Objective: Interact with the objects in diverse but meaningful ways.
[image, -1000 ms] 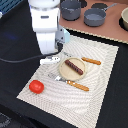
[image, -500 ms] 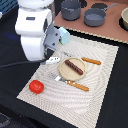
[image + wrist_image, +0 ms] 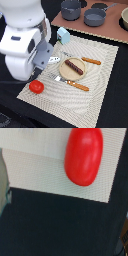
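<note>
One red tomato (image 3: 36, 86) lies on the striped mat (image 3: 100, 75) – near its corner. Sausage (image 3: 74, 67) rests on a plate (image 3: 65, 69). End effector grip cannot be told.

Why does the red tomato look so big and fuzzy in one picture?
In the wrist view the tomato sits close to the camera, so it looks large, stretched and soft-edged. In the exterior view the tomato is small and rounder, though that picture is also a bit blurry, and the white arm blocks the claw.
</note>
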You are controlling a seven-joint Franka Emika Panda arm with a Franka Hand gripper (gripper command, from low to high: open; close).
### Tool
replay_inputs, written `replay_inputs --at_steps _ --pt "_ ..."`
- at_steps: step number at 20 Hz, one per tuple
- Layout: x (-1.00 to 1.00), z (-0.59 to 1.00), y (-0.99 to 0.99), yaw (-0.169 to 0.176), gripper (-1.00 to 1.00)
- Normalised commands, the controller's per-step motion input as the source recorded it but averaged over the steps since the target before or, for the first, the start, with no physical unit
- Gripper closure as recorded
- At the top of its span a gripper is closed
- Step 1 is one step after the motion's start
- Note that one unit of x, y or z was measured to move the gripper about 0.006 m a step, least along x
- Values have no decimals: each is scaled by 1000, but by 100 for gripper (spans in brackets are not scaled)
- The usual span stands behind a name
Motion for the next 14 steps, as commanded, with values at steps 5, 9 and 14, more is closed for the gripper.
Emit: replay_inputs --at_steps 5,9,14 --pt "319 -358 -10 -33 -100" --pt "114 -492 -9 -36 -100" --pt "109 -454 -68 -53 -100"
